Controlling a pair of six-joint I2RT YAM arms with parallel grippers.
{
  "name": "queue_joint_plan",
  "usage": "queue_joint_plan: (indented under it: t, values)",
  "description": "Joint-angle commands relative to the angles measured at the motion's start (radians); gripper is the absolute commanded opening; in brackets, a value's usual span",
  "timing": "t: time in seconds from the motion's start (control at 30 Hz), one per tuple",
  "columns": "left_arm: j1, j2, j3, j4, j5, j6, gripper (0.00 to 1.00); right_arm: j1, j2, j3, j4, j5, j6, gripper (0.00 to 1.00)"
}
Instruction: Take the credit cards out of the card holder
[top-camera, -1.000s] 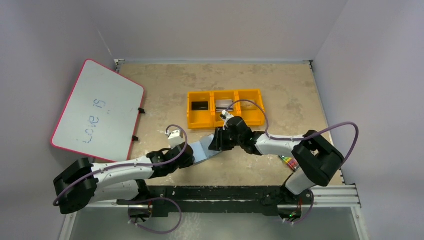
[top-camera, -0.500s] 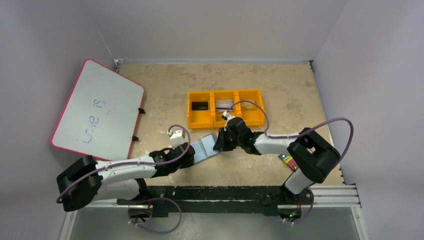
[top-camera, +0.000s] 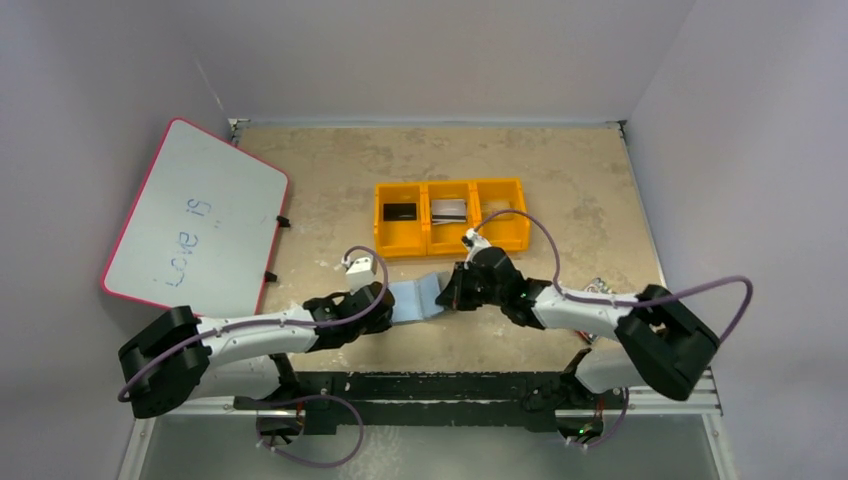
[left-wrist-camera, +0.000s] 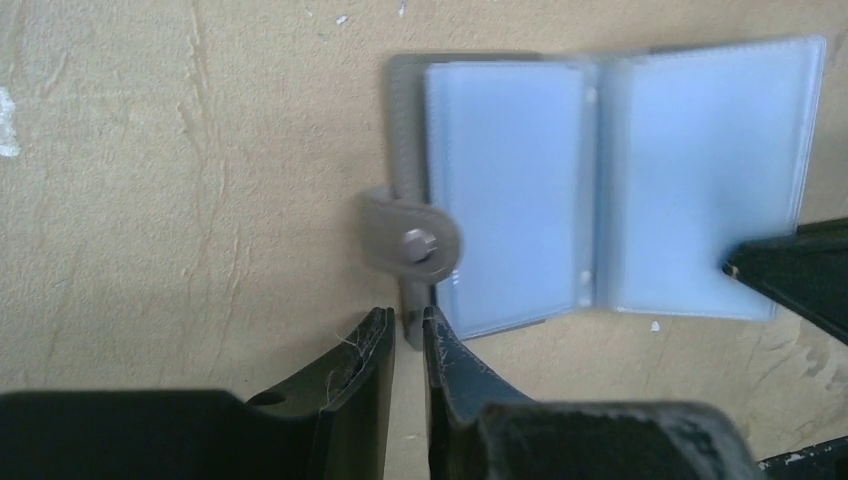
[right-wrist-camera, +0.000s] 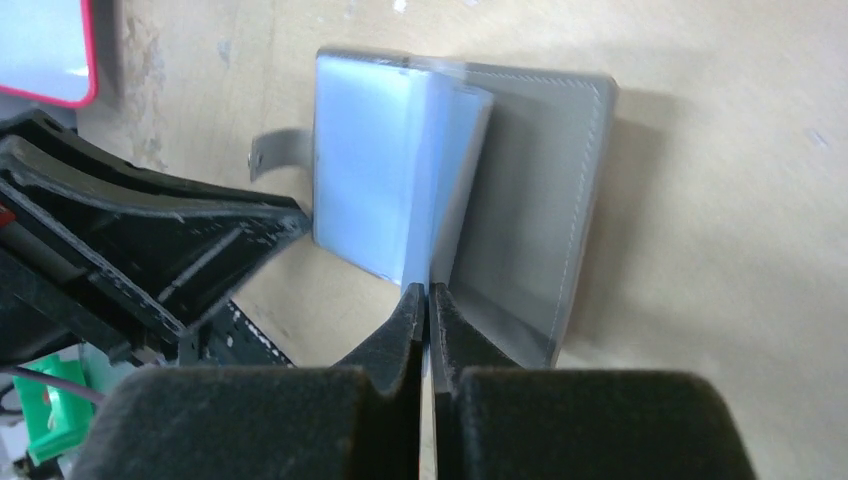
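Holder (top-camera: 416, 298) lies open on the desk (top-camera: 330, 180); both arms reach low inward, left claw (left-wrist-camera: 408, 325) pinching its edge, right claw (right-wrist-camera: 427, 297) clamped on its inner leaf.

From above, the ends of the holder (top-camera: 418, 298) are covered by the left gripper (top-camera: 385, 308) and right gripper (top-camera: 447, 297), the cards (top-camera: 449, 210) in the bin (top-camera: 450, 184) are seen too small for detail, and in both wrist views the holder's far edge is blurred, the whiteboard (right-wrist-camera: 40, 45) being cut off by a corner.
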Motion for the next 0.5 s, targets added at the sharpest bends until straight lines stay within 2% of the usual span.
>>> queue_joint_plan:
  t: [0.0, 0.03, 0.07, 0.13, 0.2, 0.27, 0.4, 0.47]
  values:
    - [-0.006, -0.015, 0.058, 0.032, 0.007, 0.067, 0.19, 0.005, -0.151, -0.113, -0.094, 0.132, 0.122, 0.14]
    - [-0.006, -0.023, 0.061, 0.031, 0.006, 0.075, 0.23, 0.005, -0.183, -0.127, -0.120, 0.133, 0.128, 0.28]
    - [-0.005, -0.031, 0.070, 0.028, 0.004, 0.081, 0.26, 0.005, -0.218, -0.124, -0.158, 0.151, 0.129, 0.33]
    - [-0.005, -0.056, 0.092, 0.010, -0.017, 0.094, 0.33, 0.005, -0.309, -0.085, -0.251, 0.213, 0.115, 0.36]
    - [-0.005, -0.083, 0.129, -0.034, -0.059, 0.099, 0.43, 0.003, -0.396, -0.038, -0.345, 0.237, 0.058, 0.40]
    - [-0.005, -0.117, 0.172, -0.097, -0.121, 0.098, 0.52, 0.003, -0.465, 0.026, -0.426, 0.325, 0.002, 0.51]
    - [-0.006, -0.210, 0.251, -0.255, -0.292, 0.066, 0.56, 0.002, -0.562, 0.120, -0.527, 0.534, -0.100, 0.73]
    - [-0.006, -0.244, 0.304, -0.359, -0.437, 0.033, 0.56, 0.003, -0.592, 0.149, -0.542, 0.629, -0.146, 0.83]
